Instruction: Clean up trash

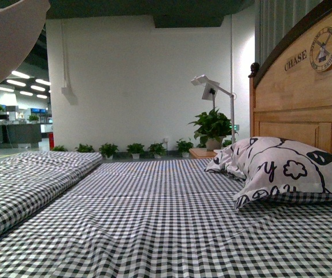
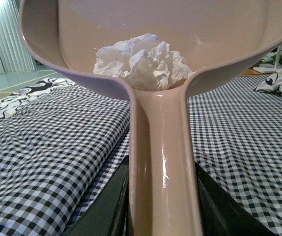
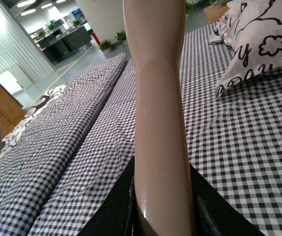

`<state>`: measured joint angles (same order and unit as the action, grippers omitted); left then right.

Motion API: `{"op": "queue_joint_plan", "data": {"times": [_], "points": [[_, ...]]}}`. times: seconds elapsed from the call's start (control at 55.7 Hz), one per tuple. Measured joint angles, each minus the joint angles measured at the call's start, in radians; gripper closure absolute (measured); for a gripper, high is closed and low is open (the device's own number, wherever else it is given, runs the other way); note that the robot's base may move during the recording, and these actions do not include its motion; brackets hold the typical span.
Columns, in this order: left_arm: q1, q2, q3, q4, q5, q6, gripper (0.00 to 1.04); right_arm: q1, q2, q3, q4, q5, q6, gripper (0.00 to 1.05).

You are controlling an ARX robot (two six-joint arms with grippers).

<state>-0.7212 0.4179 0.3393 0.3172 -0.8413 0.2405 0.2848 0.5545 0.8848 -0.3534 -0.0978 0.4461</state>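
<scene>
The trash (image 2: 142, 61), a crumpled white paper wad, lies inside the pinkish dustpan (image 2: 229, 44), at the pan's neck by the handle. My left gripper (image 2: 163, 206) is shut on the dustpan handle (image 2: 163, 157), holding the pan lifted above the checked bed. In the front view a curved edge of the dustpan (image 1: 7, 40) shows at the upper left. My right gripper (image 3: 163, 211) is shut on the brush handle (image 3: 158, 98), a pinkish shaft standing up over the bed; the brush head is out of view.
A black-and-white checked bedsheet (image 1: 154, 220) covers the bed. A folded checked quilt (image 1: 27, 174) runs along the left. A white pillow with black cartoon drawings (image 1: 287, 168) leans by the wooden headboard (image 1: 305, 92). A potted plant (image 1: 213, 127) and lamp stand behind.
</scene>
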Motion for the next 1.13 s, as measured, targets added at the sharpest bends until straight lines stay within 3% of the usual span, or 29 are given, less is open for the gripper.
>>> {"op": "queue_joint_plan", "data": {"times": [1.131], "points": [[0.000,0.000,0.000,0.000,0.000,-0.002,0.77,0.000,0.000,0.000,0.000,0.001,0.000,0.84]]}}
